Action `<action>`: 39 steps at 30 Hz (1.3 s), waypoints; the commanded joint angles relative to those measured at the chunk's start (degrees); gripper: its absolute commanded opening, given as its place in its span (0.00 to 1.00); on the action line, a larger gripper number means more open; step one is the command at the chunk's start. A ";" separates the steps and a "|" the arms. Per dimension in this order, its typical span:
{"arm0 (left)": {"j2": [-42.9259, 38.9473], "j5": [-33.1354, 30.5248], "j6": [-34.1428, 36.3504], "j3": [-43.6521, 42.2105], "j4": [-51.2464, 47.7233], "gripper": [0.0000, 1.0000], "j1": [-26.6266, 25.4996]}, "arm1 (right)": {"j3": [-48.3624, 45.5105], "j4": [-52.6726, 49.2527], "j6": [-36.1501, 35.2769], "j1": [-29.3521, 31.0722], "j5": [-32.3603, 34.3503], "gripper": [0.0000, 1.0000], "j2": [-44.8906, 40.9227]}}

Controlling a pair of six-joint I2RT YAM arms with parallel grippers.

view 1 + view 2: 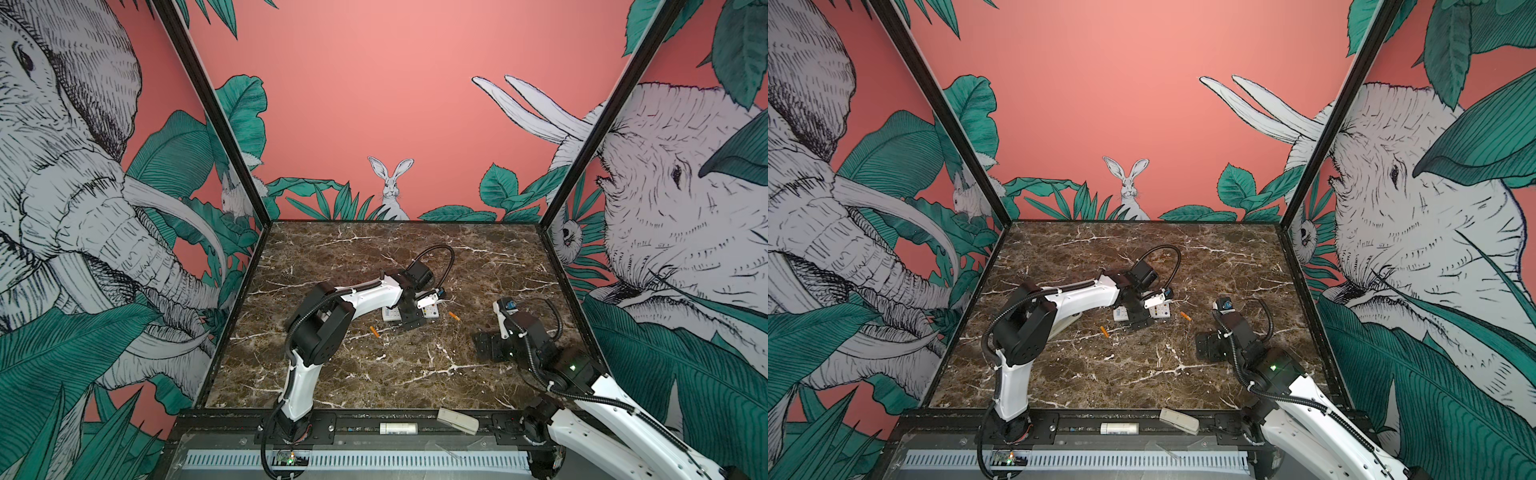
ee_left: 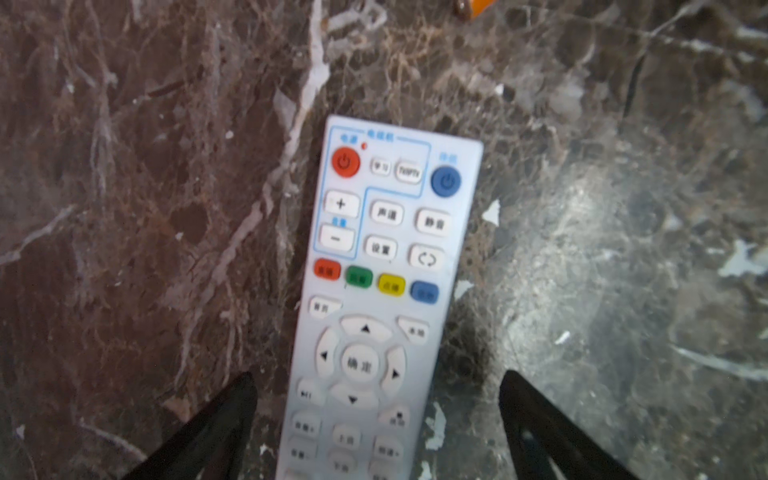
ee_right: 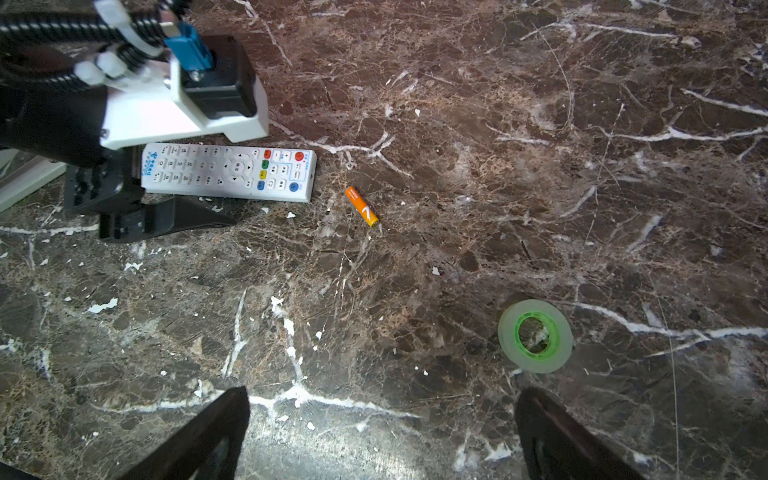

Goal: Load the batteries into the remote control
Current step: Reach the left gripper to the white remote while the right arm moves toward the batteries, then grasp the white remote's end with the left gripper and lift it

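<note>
The remote control (image 2: 374,291) was seen lying flat, buttons up, near the middle of the marble tabletop (image 1: 374,374). It was straddled by the left gripper (image 2: 378,380), whose black fingers (image 2: 232,415) were spread to either side with marble showing at each edge, so nothing was clamped. In both top views the remote was largely covered by that gripper and its camera mount, and only two white pieces were left showing.

One orange battery (image 1: 454,316) was spotted just off the remote's power-button end, toward the right arm. The second battery (image 1: 375,332) was lying apart from the remote on the left arm's side. The right gripper (image 3: 382,399) was held wide apart over bare marble, touching nothing.

A tape roll (image 3: 564,338) with a green core was caught only in the right wrist view, near that gripper. The button print could be read in both wrist views: red and blue power keys, a four-colour row and a round direction pad. The blue logo at the opposite end was shown only by the right wrist view.

On the front rail, off the marble, a white cylinder (image 1: 398,428) and a grey block (image 1: 457,420) were noted.
</note>
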 commanded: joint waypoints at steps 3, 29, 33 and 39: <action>2.24 -0.90 1.65 4.67 -0.40 0.87 -1.69 | -0.37 -1.09 1.32 0.52 0.99 0.99 -1.66; 6.89 2.42 -9.88 13.22 -3.45 0.49 1.40 | -2.74 0.98 1.58 0.69 -0.69 0.99 -1.81; 6.31 2.54 -16.51 13.76 -4.45 0.47 4.44 | -3.59 2.15 1.56 0.70 -1.69 0.99 -1.33; 5.29 1.52 -28.76 13.12 -5.64 0.45 9.53 | -4.68 6.16 1.61 0.82 -3.71 0.99 1.61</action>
